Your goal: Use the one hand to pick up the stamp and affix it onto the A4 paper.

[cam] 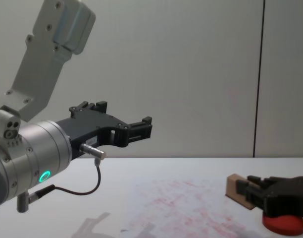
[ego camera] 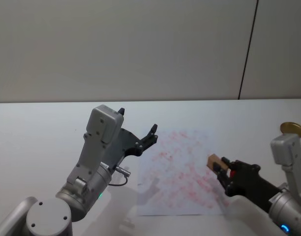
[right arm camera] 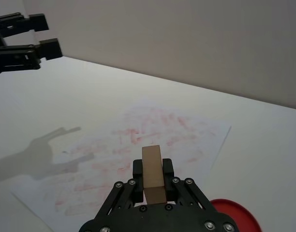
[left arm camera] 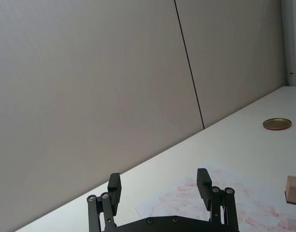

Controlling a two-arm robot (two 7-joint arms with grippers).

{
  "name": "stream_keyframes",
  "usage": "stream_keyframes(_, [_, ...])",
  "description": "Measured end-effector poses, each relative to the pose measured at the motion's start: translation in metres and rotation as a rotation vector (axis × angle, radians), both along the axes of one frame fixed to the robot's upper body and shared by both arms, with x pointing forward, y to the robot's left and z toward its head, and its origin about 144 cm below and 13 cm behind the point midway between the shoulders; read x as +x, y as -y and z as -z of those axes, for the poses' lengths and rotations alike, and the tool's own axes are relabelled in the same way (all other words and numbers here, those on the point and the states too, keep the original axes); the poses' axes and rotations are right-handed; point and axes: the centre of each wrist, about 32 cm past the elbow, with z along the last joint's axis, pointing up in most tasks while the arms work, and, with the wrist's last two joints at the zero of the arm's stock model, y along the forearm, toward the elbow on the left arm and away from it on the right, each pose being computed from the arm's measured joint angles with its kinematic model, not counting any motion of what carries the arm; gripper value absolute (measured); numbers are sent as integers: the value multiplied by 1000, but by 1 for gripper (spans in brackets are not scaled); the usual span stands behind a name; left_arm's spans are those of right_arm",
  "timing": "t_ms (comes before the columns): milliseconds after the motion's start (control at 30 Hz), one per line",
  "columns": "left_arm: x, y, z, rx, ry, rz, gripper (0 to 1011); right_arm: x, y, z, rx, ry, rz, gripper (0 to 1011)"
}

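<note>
Reading this as pick done, press pending.

- Table (ego camera: 42, 128) is carrying the A4 paper (ego camera: 182, 167), which is lying flat and showing faint red marks all over. I'm using the sheet as the reference for everything below.
- Left gripper (ego camera: 137, 121) is hanging high in the air off the paper's left edge. Its fingers are spread wide and holding nothing, so I'm treating it as idle.
- Right gripper (right arm camera: 153, 180) is reaching in over the paper's right edge, with its fingers (right arm camera: 168, 166) clamping narrow on the stamp.
- Red disc (cam: 284, 224) is sitting on the table just off the paper's right edge, under the right gripper.
- Stamp (right arm camera: 151, 162), a tan wooden block, is sticking out past the fingertips at the paper's right margin. It's looking tilted, not flat to the sheet. From the chest view it's riding low, and I can't tell whether it's touching.

Progress: the grasp is looking secure. I'm expecting what's left to be moving further over the sheet, levelling the stamp face and pressing down. With the paper already covered in marks, I'm not able to confirm any fresh print.
</note>
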Motion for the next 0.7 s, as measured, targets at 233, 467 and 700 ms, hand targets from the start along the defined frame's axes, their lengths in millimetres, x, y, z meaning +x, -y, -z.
stream_keyframes(233, [0,0,0,0,0,0,993,-3,-9,2,1,-22,-61,225])
stream_keyframes(467, [0,0,0,0,0,0,993,-5,-15,6,-6,-41,-101,225])
stream_keyframes(700, [0,0,0,0,0,0,993,-7,-18,10,-14,-61,-126,225])
